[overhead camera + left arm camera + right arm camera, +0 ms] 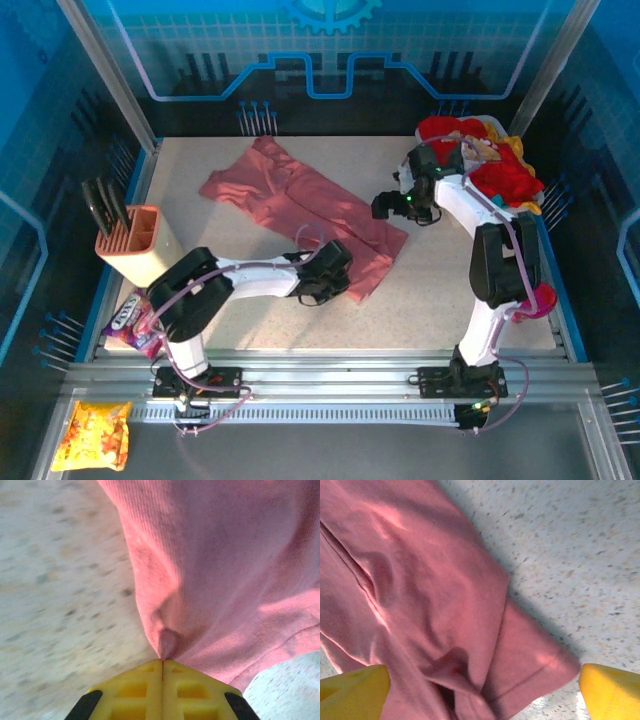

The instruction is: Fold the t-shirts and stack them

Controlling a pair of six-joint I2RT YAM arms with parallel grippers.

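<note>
Two arms meet over one rose-pink t-shirt (pixel 300 195) in the top view. It lies rumpled in a long diagonal band from upper centre-left down to the middle of the table (pixel 250 310). The left gripper (pixel 337 275) sits at the band's lower right end, on the hem. The right gripper (pixel 393 206) hovers just beside the same end, on its right. A pile of red and yellow shirts (pixel 485 160) waits in the upper right corner, right beside the right gripper.

From the left wrist, the left gripper (pixel 162 661) has its yellow fingers pressed together at the bottom centre, pinching a small peak of the rose-pink t-shirt (pixel 225 580). The cloth fans upward and rightward from that pinch, with bare table (pixel 50 605) on the left.

From the right wrist, the right gripper (pixel 481 690) is spread wide, one yellow fingertip (pixel 352 692) at lower left and the other at lower right, touching nothing. A folded corner of the rose-pink t-shirt (pixel 420 580) lies between and below them, and speckled table (pixel 580 555) takes the upper right.

The step in hand looks like spreading the shirt flat before any fold; the fold itself is not yet begun. The next move probably calls for the right gripper to descend onto that corner, close on a single layer, and pull on it to take out the bunching.
</note>
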